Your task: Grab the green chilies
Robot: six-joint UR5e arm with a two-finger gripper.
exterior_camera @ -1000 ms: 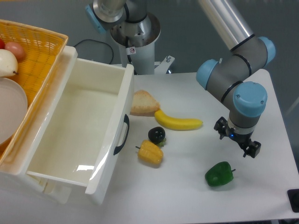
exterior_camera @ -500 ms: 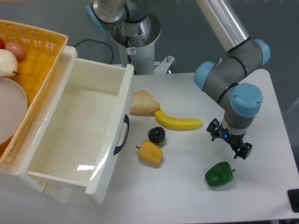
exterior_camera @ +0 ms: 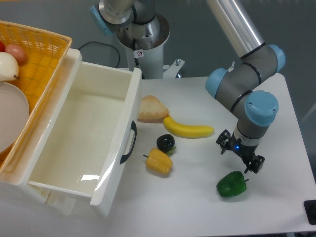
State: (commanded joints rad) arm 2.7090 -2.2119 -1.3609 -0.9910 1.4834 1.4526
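Approach stage only; nothing lifted yet. We log the gripper [exterior_camera: 240,157] hanging above the white counter [exterior_camera: 197,207], jaws spread apart and holding nothing, one finger at either end of the wrist block.

The green chilies [exterior_camera: 231,184] sit on the counter just below and slightly toward the camera side of the jaws, stem pointing right. We see a gap between fingertips and fruit; no contact. It lies untouched, clear of other items.

Off to the left of the jaws: banana [exterior_camera: 189,130] near, then the small dark round item [exterior_camera: 166,142] and the yellow pepper piece [exterior_camera: 159,161] farther left, with the bread slice [exterior_camera: 151,109] beyond them. All well apart from the target. Farther left still, the open white drawer [exterior_camera: 84,138].

Our judgement: the reach is mostly done. Left to do: centre the jaws over the green piece, descend, close, lift. Its glossy, lumpy skin may slip if gripped off-centre.
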